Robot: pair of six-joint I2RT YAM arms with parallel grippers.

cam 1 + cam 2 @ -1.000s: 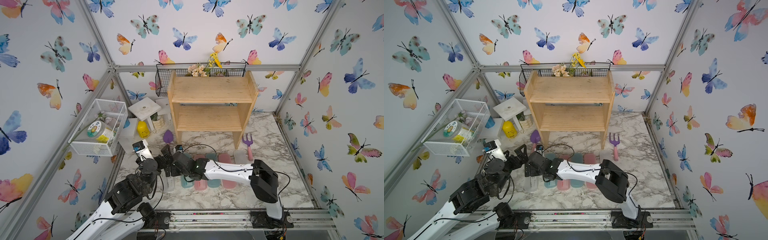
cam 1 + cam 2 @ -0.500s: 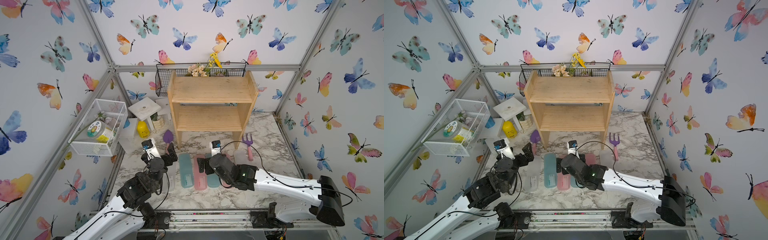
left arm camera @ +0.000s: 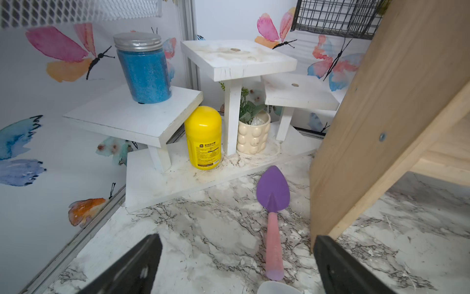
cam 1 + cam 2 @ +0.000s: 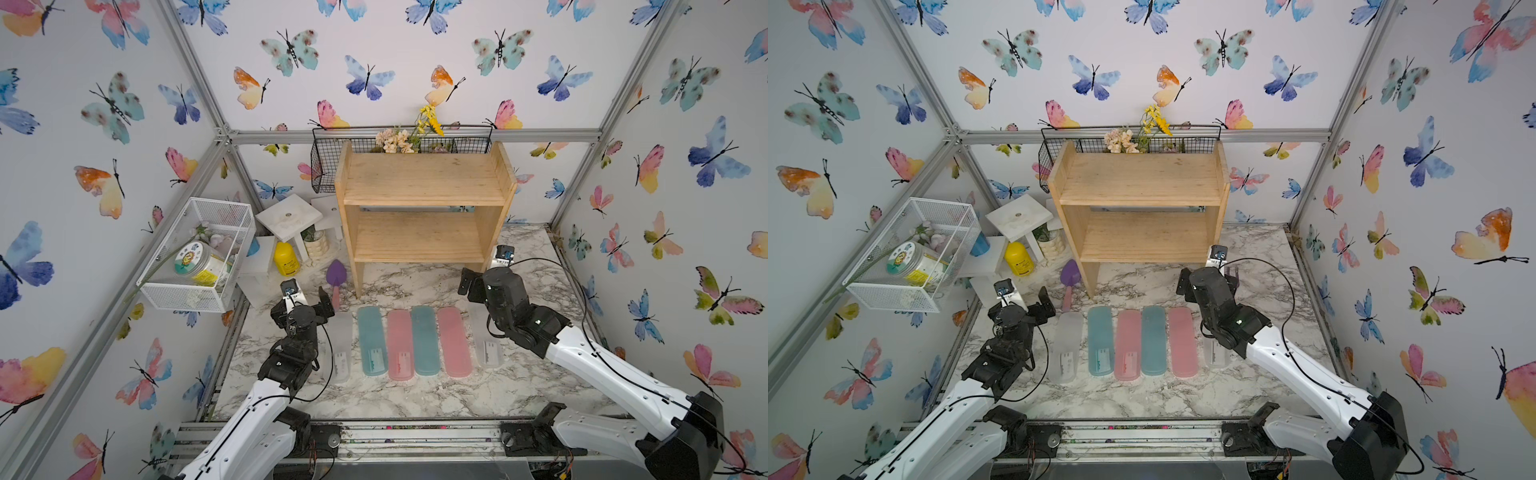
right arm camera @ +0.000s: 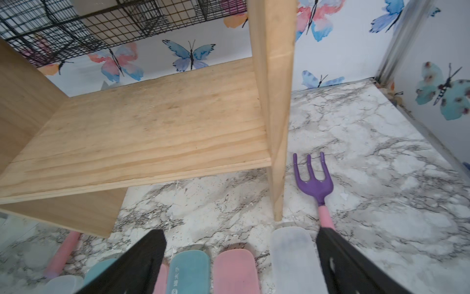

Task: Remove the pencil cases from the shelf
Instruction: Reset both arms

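Out front of the shelf point(image 4: 424, 208), right on the marble desk point(image 4: 415, 395), all six pencil cases point(image 4: 1154, 340) are lying flat in a tidy row, packed close side by side with their long ends pointing at the shelf. Going across in both top views you get the frosted white case point(image 4: 343, 347), teal case point(image 4: 372, 340), pink case point(image 4: 400, 345), second teal case point(image 4: 424, 340), second pink case point(image 4: 454, 343) and the other frosted white case point(image 4: 489, 353). Small white labels show near the front ends of four of them.

Left gripper point(image 3: 236, 236) has its jaws spread wide with nothing in them. It's by the far end of the first frosted case, and its wrist view looks over the purple trowel point(image 3: 273, 193), which lies on the desk just beside the shelf's leg.

Right gripper point(image 5: 240, 230) is the same deal, jaws wide apart and gripping nothing. It sits over the far end of the other frosted case, whose rounded tip shows between the jaws, close to one finger. The purple fork point(image 5: 314, 180) lies just outside the shelf's other leg.

Back corner has a white tiered stand point(image 3: 239, 61) with a blue jar point(image 3: 143, 68), a yellow bottle point(image 3: 203, 137) and a little potted plant point(image 3: 253, 135). A black wire basket point(image 4: 322, 170) hangs behind the shelf, and a white mesh basket point(image 4: 183, 297) sits up by the side wall.
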